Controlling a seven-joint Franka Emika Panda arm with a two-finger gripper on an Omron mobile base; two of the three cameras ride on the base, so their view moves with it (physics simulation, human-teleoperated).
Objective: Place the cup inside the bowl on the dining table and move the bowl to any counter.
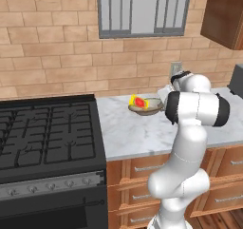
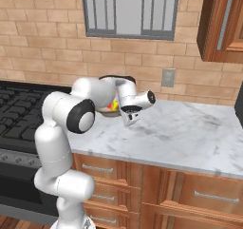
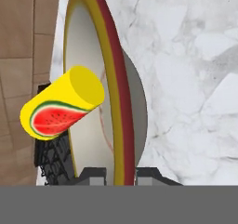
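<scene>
Kitchen wall run with stove and wood cabinets

A tan brick wall (image 1: 57, 57) carries a grey-framed window (image 1: 142, 9) and an outlet (image 2: 167, 77); a black gas stove (image 1: 45, 138) stands left, brown drawers (image 2: 190, 195) sit below, and a dark wood upper cabinet (image 2: 223, 23) hangs far right.

The wide, shallow round bowl (image 1: 146, 107), pale inside with a yellow-and-red rim and grey underside, sits over the white-grey marble counter (image 1: 137, 133) beside the tan brick wall, its rim passing between the jaws in the hand view. The small yellow cup (image 3: 62, 103) with a red watermelon-slice mark lies tipped on its side inside the bowl, leaning against the inner wall.
</scene>
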